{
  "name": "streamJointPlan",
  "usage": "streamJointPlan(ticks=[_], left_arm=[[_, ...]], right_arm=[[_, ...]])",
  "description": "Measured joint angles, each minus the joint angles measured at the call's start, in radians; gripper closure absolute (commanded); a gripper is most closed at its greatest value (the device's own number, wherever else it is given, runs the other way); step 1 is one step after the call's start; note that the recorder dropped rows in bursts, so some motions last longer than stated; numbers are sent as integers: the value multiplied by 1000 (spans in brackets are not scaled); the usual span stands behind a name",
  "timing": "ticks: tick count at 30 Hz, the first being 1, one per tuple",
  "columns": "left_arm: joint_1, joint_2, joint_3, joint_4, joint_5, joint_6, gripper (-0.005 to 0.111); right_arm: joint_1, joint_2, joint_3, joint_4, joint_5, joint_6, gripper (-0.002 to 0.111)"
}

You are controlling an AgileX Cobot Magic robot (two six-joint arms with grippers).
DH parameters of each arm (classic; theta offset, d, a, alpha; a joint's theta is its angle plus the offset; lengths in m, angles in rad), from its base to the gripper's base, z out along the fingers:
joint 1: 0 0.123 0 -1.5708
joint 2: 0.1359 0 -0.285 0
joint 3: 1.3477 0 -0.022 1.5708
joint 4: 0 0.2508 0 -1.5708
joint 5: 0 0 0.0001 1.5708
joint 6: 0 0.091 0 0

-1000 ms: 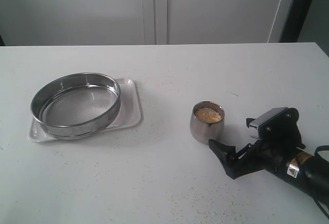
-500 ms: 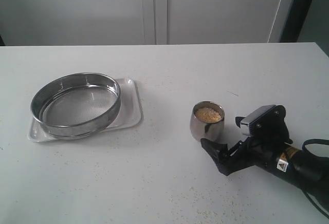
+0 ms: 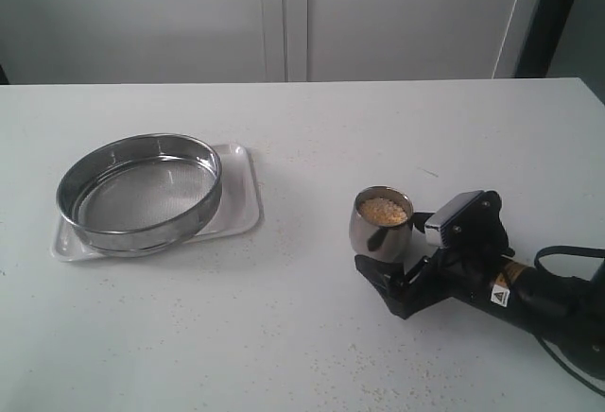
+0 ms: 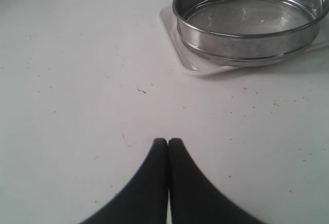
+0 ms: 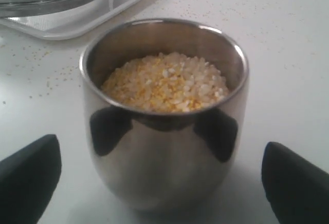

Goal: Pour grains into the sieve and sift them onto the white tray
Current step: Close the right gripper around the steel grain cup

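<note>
The right hand [image 3: 397, 247] is holding its fingers wide apart on either side of the steel cup [image 5: 164, 147], with a gap showing at each fingertip. The grains [image 5: 165, 82] are sitting heaped inside that cup, right between the two fingers. The sieve [image 3: 139, 192] is resting on the white tray [image 3: 244, 199] well apart from them across the worktop [image 3: 312, 336] — the left hand [image 4: 167, 143] is facing it with fingers pressed together, gripping nothing.
</note>
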Motion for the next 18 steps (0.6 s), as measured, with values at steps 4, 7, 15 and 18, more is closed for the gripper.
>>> streamJointPlan(ticks=[4,7,15,18], left_arm=[[0,0,0,0,0,0,107],[0,0,0,0,0,0,107],[0,0,0,0,0,0,107],[0,0,0,0,0,0,107]], right_arm=[[0,9,-35,-9,0,0,9],[0,10,-56,-20,0,5,9],[0,11,-117,-58,0,41,9],[5,11,-117,-58,0,43,9]])
